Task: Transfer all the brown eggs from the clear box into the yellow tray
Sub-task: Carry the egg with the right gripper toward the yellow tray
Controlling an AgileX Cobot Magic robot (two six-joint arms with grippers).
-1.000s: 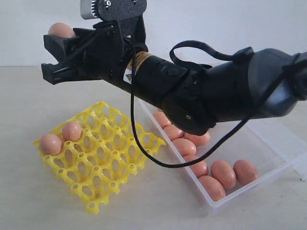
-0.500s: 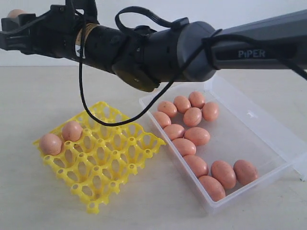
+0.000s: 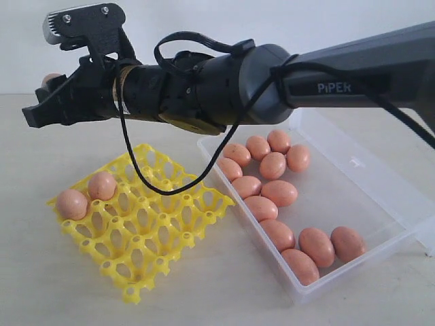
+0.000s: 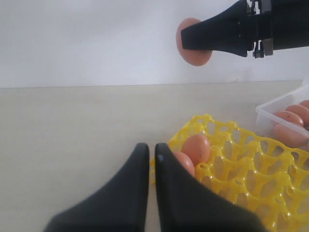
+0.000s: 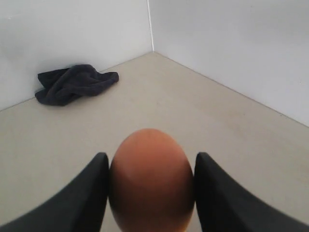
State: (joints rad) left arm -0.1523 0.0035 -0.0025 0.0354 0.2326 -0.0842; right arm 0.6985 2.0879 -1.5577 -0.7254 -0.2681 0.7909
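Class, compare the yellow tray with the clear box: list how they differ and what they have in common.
The yellow tray is opaque; the clear box is see-through. The tray is an openwork grid of cups; the box has a flat floor and solid walls. The tray holds two brown eggs; the box holds over ten, lying loose. Both rest on the table.

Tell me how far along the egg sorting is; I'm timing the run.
Done: two matte orange-brown oval eggs sit in edge cups of the bright yellow plastic grid tray. In hand: the right gripper holds a third egg in the air near the tray. Left: about thirteen eggs lie in the translucent clear plastic box, so most of the job remains.
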